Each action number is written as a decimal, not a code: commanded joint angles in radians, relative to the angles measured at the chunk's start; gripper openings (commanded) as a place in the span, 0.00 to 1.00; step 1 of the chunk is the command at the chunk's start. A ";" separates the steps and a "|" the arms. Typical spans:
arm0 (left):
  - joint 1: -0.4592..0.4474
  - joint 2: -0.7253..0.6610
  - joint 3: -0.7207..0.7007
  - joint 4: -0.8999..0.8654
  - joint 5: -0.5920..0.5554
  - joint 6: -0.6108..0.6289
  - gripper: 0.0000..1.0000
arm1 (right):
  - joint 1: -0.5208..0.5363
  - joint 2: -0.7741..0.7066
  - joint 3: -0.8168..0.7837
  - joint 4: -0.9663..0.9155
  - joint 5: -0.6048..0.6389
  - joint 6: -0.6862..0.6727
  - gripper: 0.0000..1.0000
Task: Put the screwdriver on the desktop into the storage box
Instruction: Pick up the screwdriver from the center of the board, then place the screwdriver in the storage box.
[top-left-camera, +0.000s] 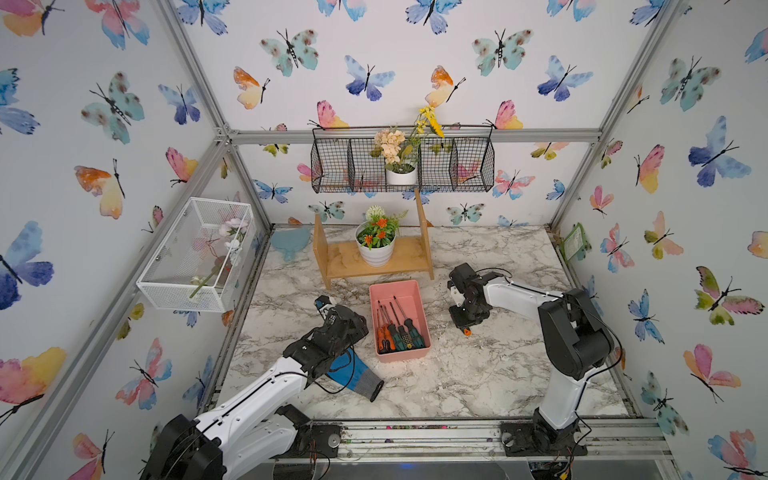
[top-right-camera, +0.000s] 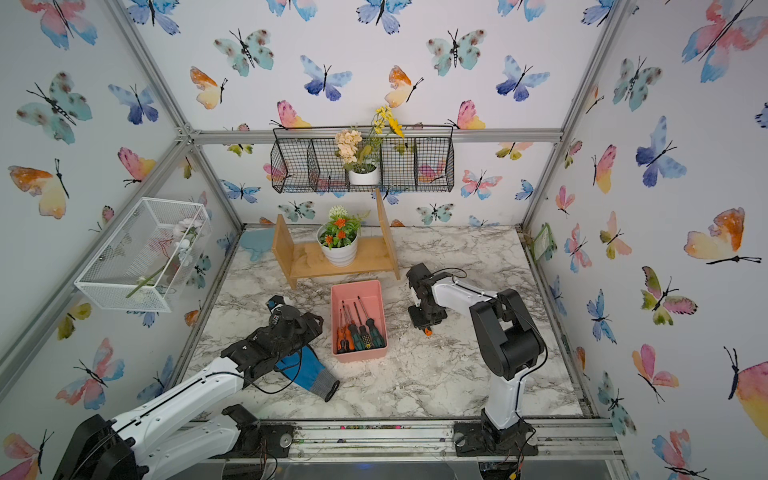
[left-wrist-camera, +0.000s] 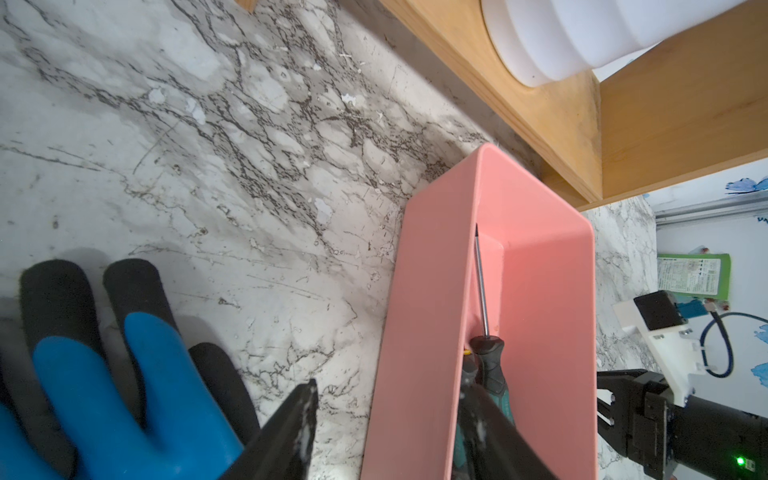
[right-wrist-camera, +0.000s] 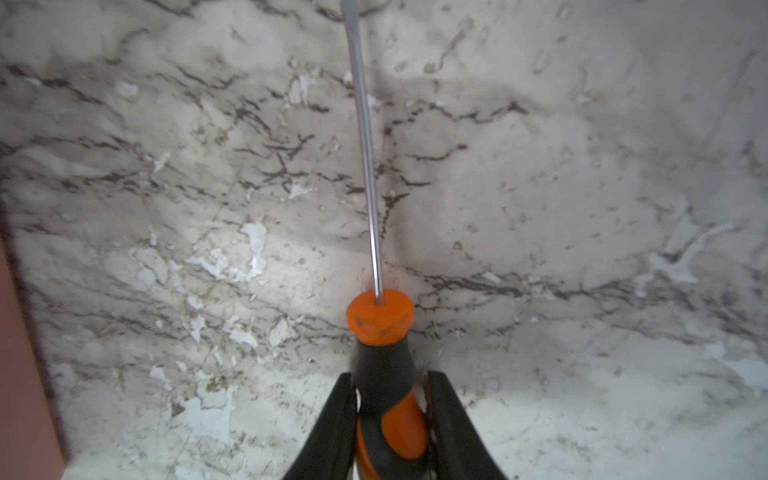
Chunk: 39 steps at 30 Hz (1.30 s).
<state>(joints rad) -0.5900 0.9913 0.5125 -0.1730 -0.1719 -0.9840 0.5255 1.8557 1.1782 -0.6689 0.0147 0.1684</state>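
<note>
- I'm seeing the orange-and-black screwdriver (right-wrist-camera: 384, 374) sitting pinched between the right fingers (right-wrist-camera: 332, 424), its silver shaft pointing out over the marbled table (right-wrist-camera: 582, 166).
- The salmon-pink storage box (top-left-camera: 404, 354) is standing on that table nearby, holding four other screwdrivers (top-left-camera: 399, 332).

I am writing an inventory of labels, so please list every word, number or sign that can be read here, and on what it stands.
No text here can be read.
Green-edged white card on the side wall: print too small to read.
Green-and-black screwdriver handle in the salmon-pink plastic storage box: yellow mark, too small to read.
Orange-and-black screwdriver: no print visible.
</note>
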 joint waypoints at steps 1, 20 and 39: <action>0.006 0.001 0.027 -0.027 -0.021 0.010 0.60 | 0.007 -0.052 -0.008 -0.023 0.084 0.036 0.02; 0.008 -0.034 0.017 -0.067 -0.085 -0.031 0.60 | 0.458 -0.065 0.259 -0.016 0.030 0.497 0.02; 0.018 -0.094 0.010 -0.111 -0.150 -0.031 0.60 | 0.458 -0.096 0.154 0.155 0.113 0.501 0.65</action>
<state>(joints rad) -0.5816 0.9062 0.5140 -0.2481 -0.2703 -1.0256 0.9859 1.8736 1.3628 -0.5674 0.0620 0.6857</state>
